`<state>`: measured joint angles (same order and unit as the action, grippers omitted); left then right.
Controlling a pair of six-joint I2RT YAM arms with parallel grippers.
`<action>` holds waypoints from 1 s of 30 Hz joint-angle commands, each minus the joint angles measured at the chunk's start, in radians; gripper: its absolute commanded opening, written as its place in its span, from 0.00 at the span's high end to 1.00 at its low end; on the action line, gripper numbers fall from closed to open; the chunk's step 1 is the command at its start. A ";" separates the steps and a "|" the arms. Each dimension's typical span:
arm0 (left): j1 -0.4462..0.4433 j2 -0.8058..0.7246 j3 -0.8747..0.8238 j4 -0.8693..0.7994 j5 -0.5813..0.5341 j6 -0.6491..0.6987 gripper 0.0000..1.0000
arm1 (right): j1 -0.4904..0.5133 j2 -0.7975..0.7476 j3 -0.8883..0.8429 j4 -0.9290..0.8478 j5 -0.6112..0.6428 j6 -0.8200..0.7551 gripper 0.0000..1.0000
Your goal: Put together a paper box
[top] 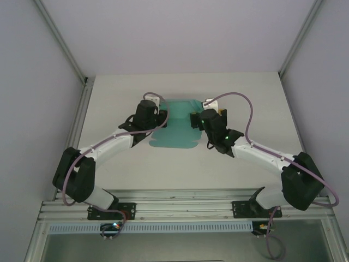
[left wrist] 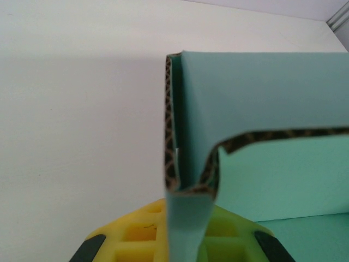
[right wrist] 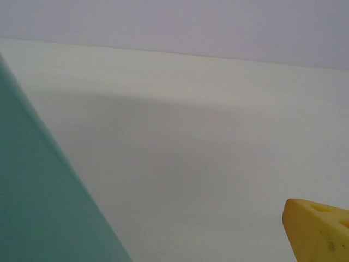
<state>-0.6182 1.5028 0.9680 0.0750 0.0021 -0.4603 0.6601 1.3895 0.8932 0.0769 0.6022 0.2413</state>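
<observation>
Pinching the paper box [left wrist: 262, 93] flap, left hand [left wrist: 185, 248] closed.

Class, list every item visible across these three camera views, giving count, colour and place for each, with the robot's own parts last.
teal-green corrugated card paper box sheet: one, teal with brown fluted edges, mid-table between the grippers, partly folded up.
flat white table: one, white, under the sheet.
silver metal frame rails: several, silver, near edge and far corners.
purple cables: two, purple, looping along the arms.
black-and-white robot arms: two, bases at the near edge.
left gripper: one, yellow fingers, sheet's left side.
right gripper: one, yellow finger, sheet's right side.
</observation>
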 commanded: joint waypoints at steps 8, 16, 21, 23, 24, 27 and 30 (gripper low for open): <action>0.054 -0.012 -0.010 -0.002 0.087 0.015 1.00 | -0.002 -0.351 -0.058 -0.184 -0.176 -0.051 0.00; 0.077 -0.056 -0.049 0.018 0.138 0.065 1.00 | -0.292 -0.573 -0.076 -0.349 -0.476 0.026 0.01; 0.076 -0.061 -0.049 0.013 0.142 0.071 1.00 | -0.435 -0.521 -0.049 -0.338 -0.927 -0.025 0.08; 0.077 -0.060 -0.049 0.016 0.149 0.071 1.00 | -0.435 -0.473 -0.035 -0.331 -1.035 -0.058 0.08; 0.076 -0.059 -0.049 0.017 0.153 0.072 1.00 | -0.435 -0.443 -0.027 -0.320 -1.056 -0.049 0.09; 0.075 -0.063 -0.048 0.019 0.161 0.066 1.00 | -0.435 -0.359 0.003 -0.308 -1.066 -0.028 0.16; 0.075 -0.062 -0.046 0.018 0.159 0.059 1.00 | -0.435 -0.297 0.022 -0.272 -1.090 -0.010 0.29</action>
<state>-0.5453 1.4681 0.9222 0.0753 0.1398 -0.4103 0.2272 1.0615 0.8761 -0.2253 -0.3840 0.2169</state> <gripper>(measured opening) 0.086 0.731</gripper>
